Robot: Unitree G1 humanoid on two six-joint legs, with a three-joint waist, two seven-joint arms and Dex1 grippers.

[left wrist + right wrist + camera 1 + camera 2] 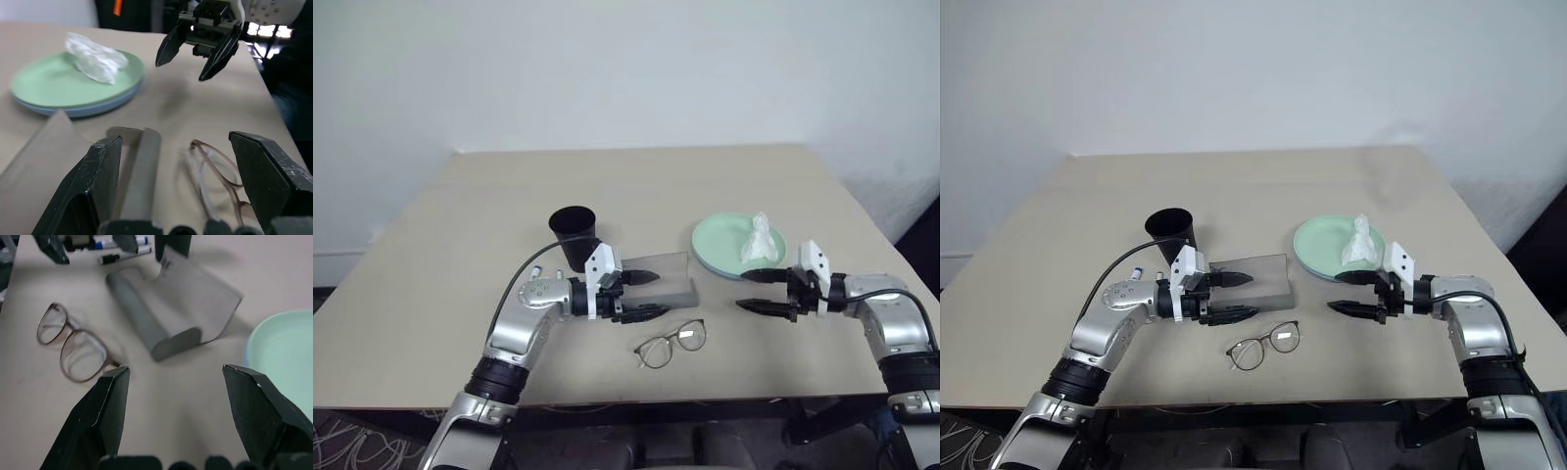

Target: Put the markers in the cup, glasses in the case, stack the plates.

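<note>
Both claws hang just above the tan table [431, 294] with nothing in them. The left gripper [644, 295] points across toward the other arm, its two black fingers spread wide, one above the other, and it sits over the near end of the grey case [668, 279] without closing on it; whether a fingertip brushes the case I can't tell. The case lies with its lid swung open, the rounded body toward the front edge of the table and the flat lid tilted up behind it, as the right wrist view shows. The right gripper [756, 292] faces back at the left one, its fingers equally wide apart and empty, hovering over bare table just in front of the plates [717, 245]. Those are already stacked, the mint green one on top of the light blue one, with a crumpled white tissue [757, 238] lying on the green plate. The glasses [671, 343] lie flat on the table, just in front of the case and between the two claws, touched by neither. The black cup [575, 235] stands upright just behind the left wrist. The markers [122, 249] still lie on the table near the left arm, a blue cap and a dark cap showing.
</note>
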